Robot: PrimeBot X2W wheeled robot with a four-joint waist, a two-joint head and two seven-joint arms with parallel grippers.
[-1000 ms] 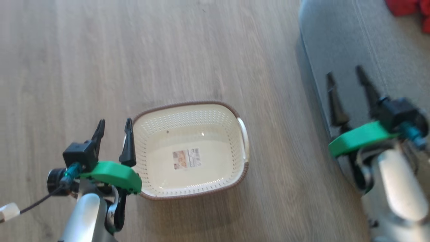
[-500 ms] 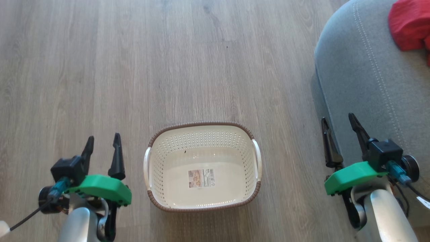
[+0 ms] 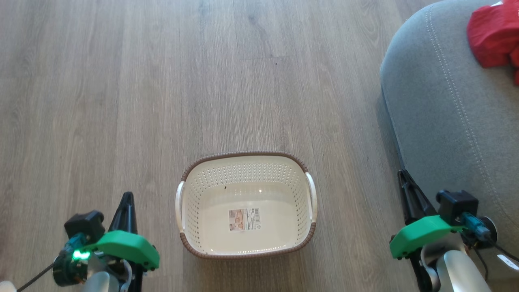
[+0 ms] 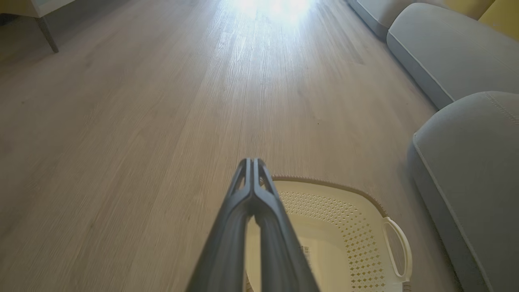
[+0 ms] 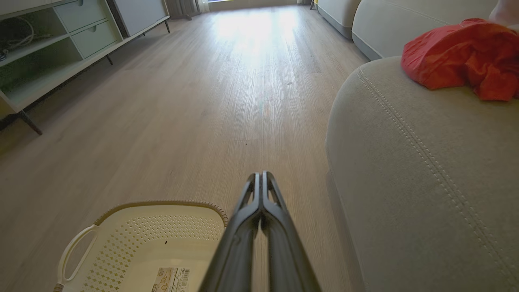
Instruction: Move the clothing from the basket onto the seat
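The left gripper (image 3: 127, 199) hangs with its fingers pressed together on nothing. Just to its right, the basket (image 3: 243, 155) sits on the wood floor (image 3: 121, 101), empty but for its label sticker (image 3: 243, 219). Further right, the right gripper (image 3: 404, 177) is likewise clenched and empty, with the basket to its left and the seat (image 3: 446, 121) just beside it on its right. The clothing (image 3: 488, 36) lies ahead and to the right of that claw, up on the seat, so the right arm is the nearer one; the transfer is yet to be done.
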